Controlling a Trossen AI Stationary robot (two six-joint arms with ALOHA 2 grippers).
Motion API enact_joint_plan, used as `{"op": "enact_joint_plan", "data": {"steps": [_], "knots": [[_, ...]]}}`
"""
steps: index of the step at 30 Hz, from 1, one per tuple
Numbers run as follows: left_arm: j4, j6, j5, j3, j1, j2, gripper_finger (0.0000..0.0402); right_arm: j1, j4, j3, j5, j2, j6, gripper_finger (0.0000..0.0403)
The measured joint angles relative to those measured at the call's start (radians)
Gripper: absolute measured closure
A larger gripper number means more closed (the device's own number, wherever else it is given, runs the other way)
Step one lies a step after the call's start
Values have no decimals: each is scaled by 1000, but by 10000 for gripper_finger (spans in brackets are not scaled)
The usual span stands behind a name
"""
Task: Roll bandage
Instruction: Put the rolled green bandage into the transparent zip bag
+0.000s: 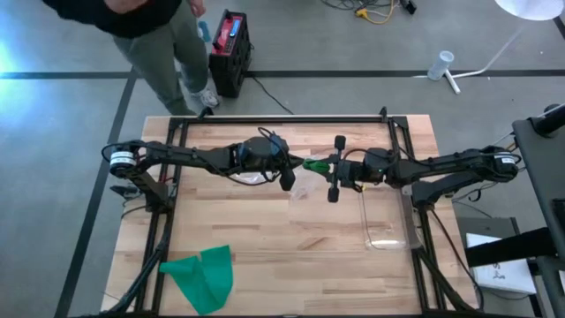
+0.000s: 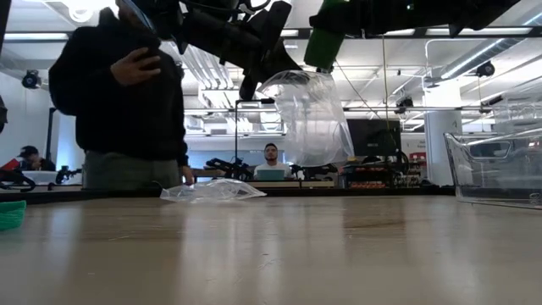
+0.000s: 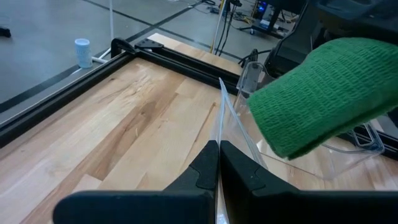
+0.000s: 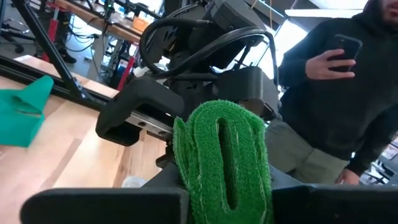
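Observation:
A rolled green bandage (image 4: 224, 155), flattened, is held above the table's middle by my right gripper (image 1: 323, 165), which is shut on it. It faces my left gripper (image 3: 219, 163), which is shut on a clear plastic bag (image 2: 309, 119). The roll (image 3: 317, 93) hovers just above and beside the bag's top. A second clear bag (image 2: 212, 191) lies flat on the table farther back. My left gripper pinches the clear bag's top edge (image 3: 219, 127) between its two shut fingers, coming slightly downward from the table's left. The bag hangs below the fingers, bulging open, clear of the table. My right gripper pinches the green roll's two flat sides (image 4: 186, 168) between its fingers, level, from the table's right. The roll's end face points at the left gripper, and the roll is lifted clear.
A loose green bandage (image 1: 205, 276) lies at the table's near left. A clear plastic box (image 1: 386, 221) stands at the right. A person (image 1: 154, 31) stands beyond the far edge, holding a phone. Black frame rails (image 1: 282, 119) border the table.

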Motion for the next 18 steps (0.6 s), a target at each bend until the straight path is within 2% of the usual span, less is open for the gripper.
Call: {"op": "enact_joint_plan", "data": {"steps": [18], "knots": [[-18,23,-3,0,0,1,401,0,-1,0,-8,6,-10,359]]}}
